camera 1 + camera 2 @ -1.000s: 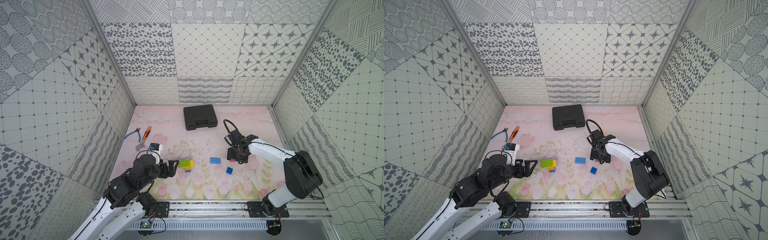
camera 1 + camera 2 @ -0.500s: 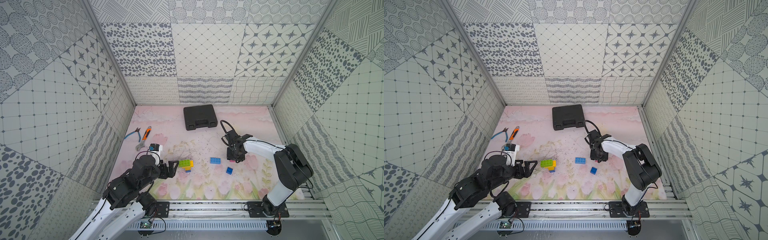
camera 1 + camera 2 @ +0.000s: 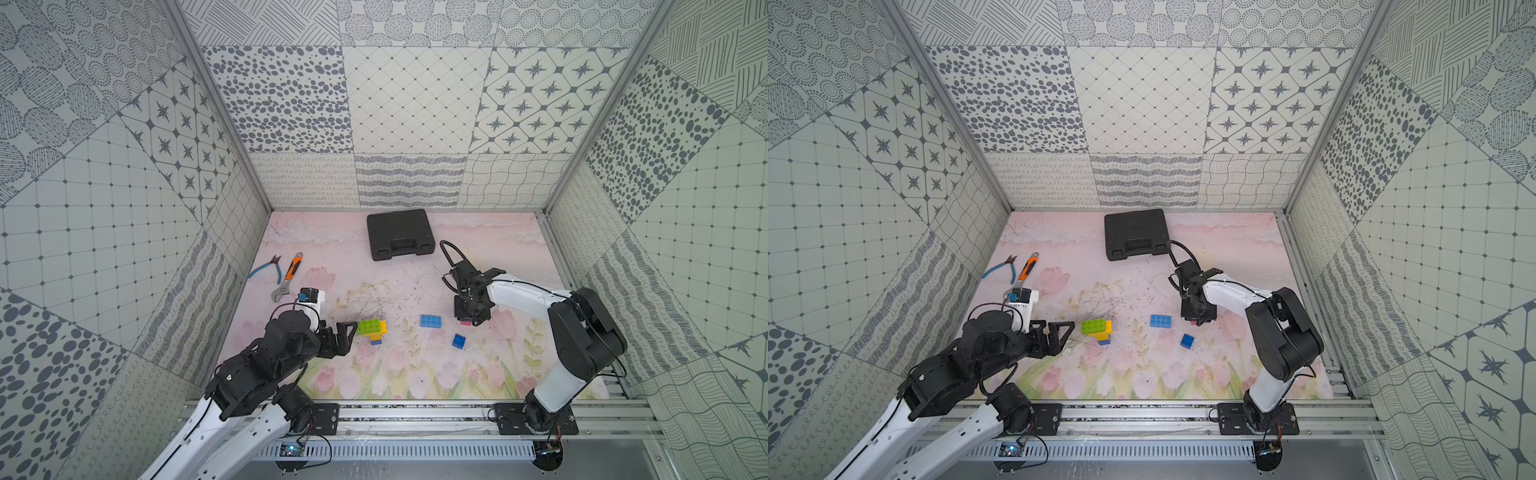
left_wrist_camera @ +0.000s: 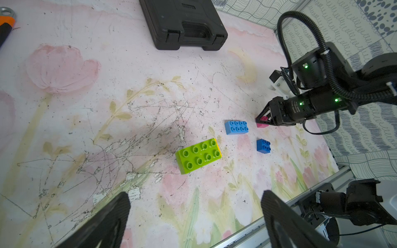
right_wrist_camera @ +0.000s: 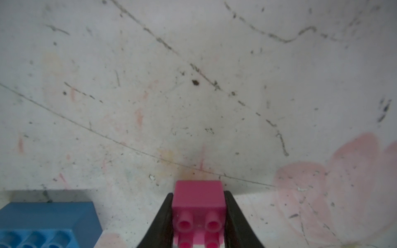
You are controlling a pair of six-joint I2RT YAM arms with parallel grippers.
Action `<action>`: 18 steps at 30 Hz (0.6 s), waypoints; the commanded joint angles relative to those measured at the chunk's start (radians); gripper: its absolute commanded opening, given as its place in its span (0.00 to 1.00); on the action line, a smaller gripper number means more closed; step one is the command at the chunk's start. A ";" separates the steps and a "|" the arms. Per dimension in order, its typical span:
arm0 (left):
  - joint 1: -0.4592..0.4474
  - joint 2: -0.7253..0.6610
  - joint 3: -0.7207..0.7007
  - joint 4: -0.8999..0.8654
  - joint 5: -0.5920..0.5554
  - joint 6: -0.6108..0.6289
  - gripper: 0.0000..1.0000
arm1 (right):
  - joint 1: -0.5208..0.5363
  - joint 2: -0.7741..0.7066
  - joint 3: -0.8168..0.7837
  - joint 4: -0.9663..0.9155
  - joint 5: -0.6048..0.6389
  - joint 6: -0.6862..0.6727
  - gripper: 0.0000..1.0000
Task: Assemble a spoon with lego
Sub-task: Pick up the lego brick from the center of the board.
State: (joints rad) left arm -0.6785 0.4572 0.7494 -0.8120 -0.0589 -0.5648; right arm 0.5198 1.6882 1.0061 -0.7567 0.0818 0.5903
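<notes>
right fingers (image 5: pixel 164 216) clamped on pink brick (image 4: pixel 261 125), resting on tabletop (image 4: pixel 150 85) at 3 o'clock of light blue brick (image 3: pixel 430 321) — lift straight, studs level. left fingers (image 4: pixel 103 225) spread wide, empty, 9 o'clock of green-topped stack (image 3: pixel 371 327).

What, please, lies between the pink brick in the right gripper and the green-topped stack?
The light blue brick lies flat directly between the pink brick and the green-topped stack; carrying the pink brick over it should clear it.

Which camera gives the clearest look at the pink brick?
The right wrist view: the pink brick is close up, studs visible, clamped between the fingers. The left wrist view shows it small and partly covered; both top views show only a sliver.
</notes>
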 commanded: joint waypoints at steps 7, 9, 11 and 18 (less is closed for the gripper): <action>-0.001 -0.002 -0.018 0.056 -0.006 0.017 0.98 | 0.021 -0.133 0.172 -0.063 -0.088 -0.315 0.13; -0.001 0.009 -0.026 0.082 -0.010 0.003 0.98 | 0.029 -0.149 0.229 -0.075 -0.136 -0.406 0.13; -0.001 0.037 -0.017 0.090 -0.028 -0.015 0.98 | 0.046 -0.143 0.295 -0.114 -0.178 -0.491 0.14; 0.003 0.156 0.062 0.053 -0.079 -0.094 0.98 | 0.171 -0.065 0.502 -0.190 -0.288 -0.748 0.18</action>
State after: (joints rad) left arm -0.6785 0.5579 0.7628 -0.7807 -0.0807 -0.5938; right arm 0.6552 1.5803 1.4540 -0.8986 -0.1272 0.0093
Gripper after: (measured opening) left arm 0.976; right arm 0.346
